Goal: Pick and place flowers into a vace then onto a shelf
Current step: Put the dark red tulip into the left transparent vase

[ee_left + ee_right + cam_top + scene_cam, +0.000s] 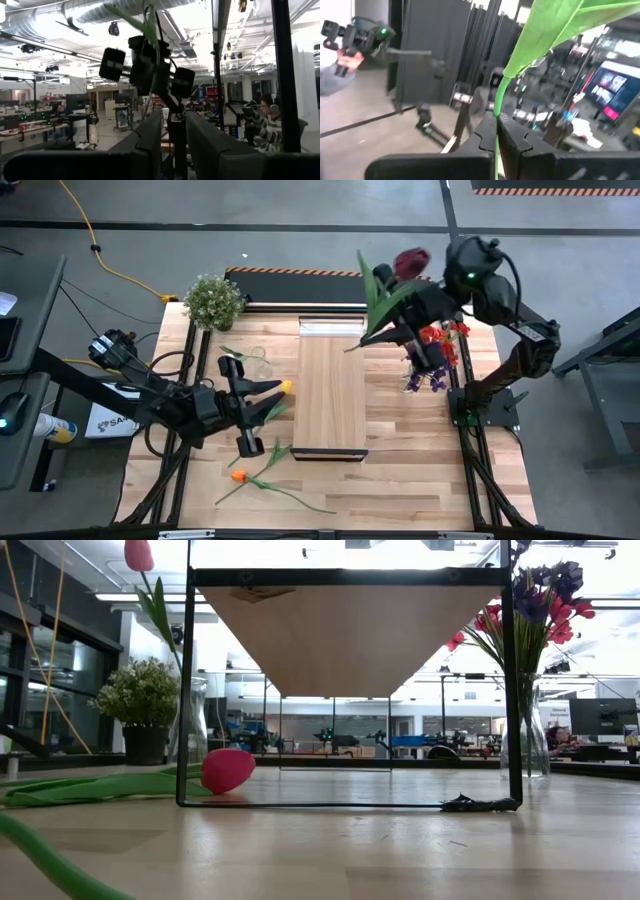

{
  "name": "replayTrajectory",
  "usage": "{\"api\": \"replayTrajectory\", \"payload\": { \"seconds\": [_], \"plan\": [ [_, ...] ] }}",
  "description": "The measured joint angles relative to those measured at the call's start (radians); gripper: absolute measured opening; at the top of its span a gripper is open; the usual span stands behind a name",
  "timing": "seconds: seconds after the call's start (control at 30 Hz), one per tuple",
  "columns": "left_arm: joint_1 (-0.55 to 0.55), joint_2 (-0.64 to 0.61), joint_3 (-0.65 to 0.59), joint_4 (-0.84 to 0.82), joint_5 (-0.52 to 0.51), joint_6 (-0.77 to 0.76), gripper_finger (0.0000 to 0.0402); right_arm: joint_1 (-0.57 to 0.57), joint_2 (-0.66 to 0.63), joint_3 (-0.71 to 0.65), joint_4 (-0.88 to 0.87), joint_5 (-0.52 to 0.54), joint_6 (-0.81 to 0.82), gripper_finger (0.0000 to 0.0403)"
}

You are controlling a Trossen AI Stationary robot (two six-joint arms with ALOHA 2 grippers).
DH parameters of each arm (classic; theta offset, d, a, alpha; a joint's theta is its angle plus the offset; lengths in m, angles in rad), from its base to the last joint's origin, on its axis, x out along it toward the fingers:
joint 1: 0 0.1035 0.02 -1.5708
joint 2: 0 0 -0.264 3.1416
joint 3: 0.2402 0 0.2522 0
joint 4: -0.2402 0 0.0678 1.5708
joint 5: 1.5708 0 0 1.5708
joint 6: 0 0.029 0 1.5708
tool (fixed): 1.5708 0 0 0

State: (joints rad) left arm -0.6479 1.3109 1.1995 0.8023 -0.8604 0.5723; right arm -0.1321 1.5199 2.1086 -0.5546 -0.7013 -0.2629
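Looking straight down, the high view shows the left claw [262,398] high over the table [400,480], its fingers slightly apart, appearing just beside a yellow-headed flower [283,388] lying on the planks below. An orange-headed flower [240,476] lies nearer the table's front edge. The shelf [331,395] stands at mid-table. The right claw [385,320] is raised beyond the shelf's far right corner, clamped on a dark maroon flower [410,262] with long green leaves. Next to it a vase of red and purple flowers [435,350] stands on the table. A bushy potted plant [212,301] sits at the far left corner. The low view shows neither claw, but adds what the overhead does not: the shelf's underside raised on a thin black frame [350,690], a pink flower head [227,770] lying on the table by the frame's foot, a glass vase [193,720] holding an upright pink tulip, and the filled vase rising on the right. The left wrist view looks up past its parted fingers [150,140] at the other arm carrying a green leaf; a person [265,125] sits in the room beyond. The right wrist view confirms the grip: the fingers [487,137] are pressed together on the green stem, its leaf spreading above.
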Motion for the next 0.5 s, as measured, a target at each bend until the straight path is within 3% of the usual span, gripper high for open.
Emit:
{"api": "replayTrajectory", "payload": {
  "seconds": [0.5],
  "plan": [
    [0.001, 0.000, 0.000, 0.007, 0.001, -0.027, 0.0124, 0.093, 0.140, 0.000, -0.098, -0.129, 0.064, 0.0000]
  ]
}}
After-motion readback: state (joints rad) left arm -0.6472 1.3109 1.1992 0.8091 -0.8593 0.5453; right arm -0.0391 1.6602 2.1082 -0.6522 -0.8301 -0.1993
